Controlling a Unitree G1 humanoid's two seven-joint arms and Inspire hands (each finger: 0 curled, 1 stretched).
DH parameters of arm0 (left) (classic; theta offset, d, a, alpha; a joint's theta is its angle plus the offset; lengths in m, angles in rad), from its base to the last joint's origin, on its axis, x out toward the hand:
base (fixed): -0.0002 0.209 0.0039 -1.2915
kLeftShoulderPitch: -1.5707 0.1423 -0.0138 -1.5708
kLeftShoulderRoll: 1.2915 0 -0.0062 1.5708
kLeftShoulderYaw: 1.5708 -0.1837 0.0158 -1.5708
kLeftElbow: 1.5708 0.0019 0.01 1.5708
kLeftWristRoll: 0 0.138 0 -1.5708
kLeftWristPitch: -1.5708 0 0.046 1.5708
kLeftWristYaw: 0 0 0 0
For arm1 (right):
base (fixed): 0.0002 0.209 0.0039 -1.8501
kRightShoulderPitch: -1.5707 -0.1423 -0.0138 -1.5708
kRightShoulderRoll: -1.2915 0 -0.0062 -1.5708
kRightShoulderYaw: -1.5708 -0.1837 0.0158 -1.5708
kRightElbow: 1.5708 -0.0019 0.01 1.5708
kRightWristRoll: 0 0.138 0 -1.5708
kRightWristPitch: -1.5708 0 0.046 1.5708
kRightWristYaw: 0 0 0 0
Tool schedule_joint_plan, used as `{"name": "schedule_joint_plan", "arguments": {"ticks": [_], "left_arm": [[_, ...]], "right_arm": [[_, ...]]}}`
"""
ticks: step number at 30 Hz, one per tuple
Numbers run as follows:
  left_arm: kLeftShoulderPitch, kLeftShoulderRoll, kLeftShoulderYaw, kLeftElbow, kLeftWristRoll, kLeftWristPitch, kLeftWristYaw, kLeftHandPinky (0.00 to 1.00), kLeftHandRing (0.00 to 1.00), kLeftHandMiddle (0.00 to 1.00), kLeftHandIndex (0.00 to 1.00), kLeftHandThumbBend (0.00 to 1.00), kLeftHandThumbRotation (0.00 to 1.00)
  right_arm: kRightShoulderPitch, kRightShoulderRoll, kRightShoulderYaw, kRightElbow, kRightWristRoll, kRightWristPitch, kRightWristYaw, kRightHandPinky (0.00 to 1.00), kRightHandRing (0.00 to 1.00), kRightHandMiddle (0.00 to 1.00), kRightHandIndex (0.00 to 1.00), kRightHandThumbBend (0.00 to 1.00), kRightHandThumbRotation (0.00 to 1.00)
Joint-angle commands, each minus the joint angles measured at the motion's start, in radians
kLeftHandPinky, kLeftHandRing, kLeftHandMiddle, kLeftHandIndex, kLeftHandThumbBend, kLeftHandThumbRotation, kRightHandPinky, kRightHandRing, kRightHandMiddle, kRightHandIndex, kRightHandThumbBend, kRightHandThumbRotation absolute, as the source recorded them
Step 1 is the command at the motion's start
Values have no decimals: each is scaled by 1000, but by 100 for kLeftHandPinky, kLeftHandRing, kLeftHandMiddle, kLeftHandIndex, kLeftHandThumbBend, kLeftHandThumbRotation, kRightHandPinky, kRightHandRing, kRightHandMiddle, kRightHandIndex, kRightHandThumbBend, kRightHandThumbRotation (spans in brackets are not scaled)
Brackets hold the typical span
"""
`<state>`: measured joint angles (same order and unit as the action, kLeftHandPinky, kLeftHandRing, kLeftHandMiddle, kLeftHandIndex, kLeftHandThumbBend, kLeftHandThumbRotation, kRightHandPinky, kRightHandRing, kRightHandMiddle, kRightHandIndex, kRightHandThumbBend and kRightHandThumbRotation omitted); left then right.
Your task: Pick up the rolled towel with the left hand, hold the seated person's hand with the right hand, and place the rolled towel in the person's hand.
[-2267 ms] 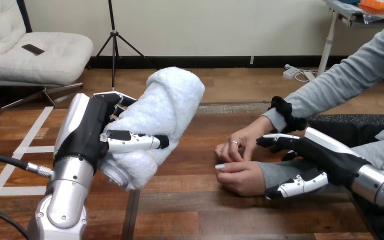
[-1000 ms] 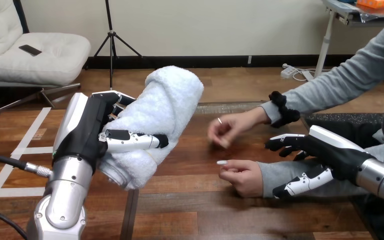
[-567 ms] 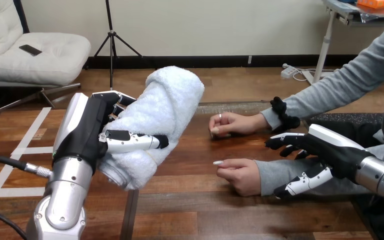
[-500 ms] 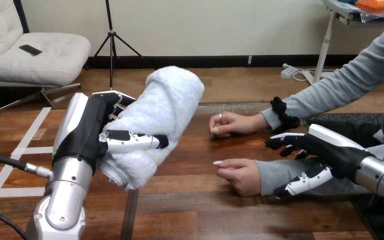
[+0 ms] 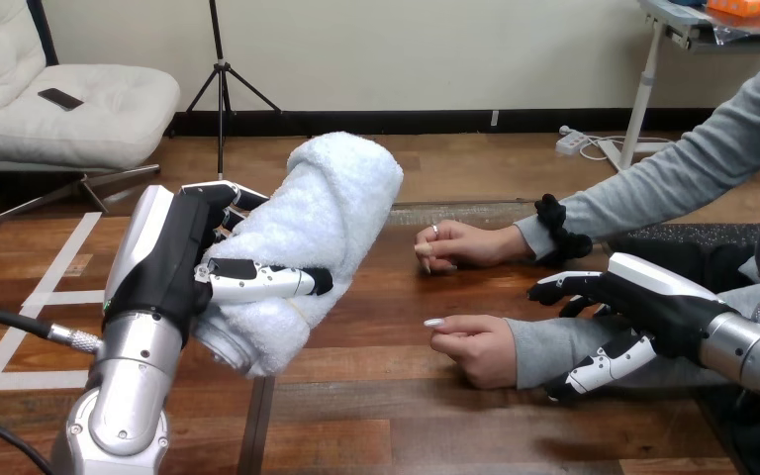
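My left hand (image 5: 173, 257) is raised at the view's left, fingers and thumb curled round the white rolled towel (image 5: 327, 223), which tilts up to the right above the table. The person's nearer hand (image 5: 475, 346) rests loosely curled on the table at centre right. My right hand (image 5: 643, 302) straddles that arm's grey sleeve just behind the wrist. Its fingers (image 5: 557, 288) are spread over the far side and its thumb (image 5: 604, 364) lies along the near side, not clamped. The person's farther hand (image 5: 455, 245) lies on the table behind.
The wooden table (image 5: 376, 426) carries white tape strips (image 5: 49, 297) at its left. A dark seam (image 5: 257, 416) runs down the tabletop below the towel. Bare tabletop lies between the towel and the person's hands.
The person's farther hand lifted off the nearer one and settled on the table further back. My right hand dropped slightly along the sleeve. The left hand and towel stayed put.
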<state>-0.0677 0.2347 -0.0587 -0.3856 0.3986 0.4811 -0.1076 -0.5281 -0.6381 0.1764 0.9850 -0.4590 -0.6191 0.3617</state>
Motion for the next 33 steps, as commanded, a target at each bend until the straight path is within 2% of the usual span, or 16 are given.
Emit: {"name": "schedule_joint_plan", "arguments": {"ticks": [1,9,21,33], "left_arm": [[-40,19,23,-40,-5,-42,7,26,34,40,44,62,0],[-39,20,27,-40,-11,-46,4,26,33,40,44,62,0],[-34,28,29,-44,-10,-46,2,22,30,38,43,63,0],[-30,34,29,-49,-7,-44,2,22,30,38,44,63,0]], "right_arm": [[-105,-26,13,12,-13,-1,-33,67,80,85,84,100,32],[-121,-19,38,26,-33,36,-27,69,81,86,84,100,32],[-141,-11,70,55,-57,59,-38,69,81,86,84,100,32],[-157,-8,96,80,-78,55,-68,68,79,84,82,100,30]]}}
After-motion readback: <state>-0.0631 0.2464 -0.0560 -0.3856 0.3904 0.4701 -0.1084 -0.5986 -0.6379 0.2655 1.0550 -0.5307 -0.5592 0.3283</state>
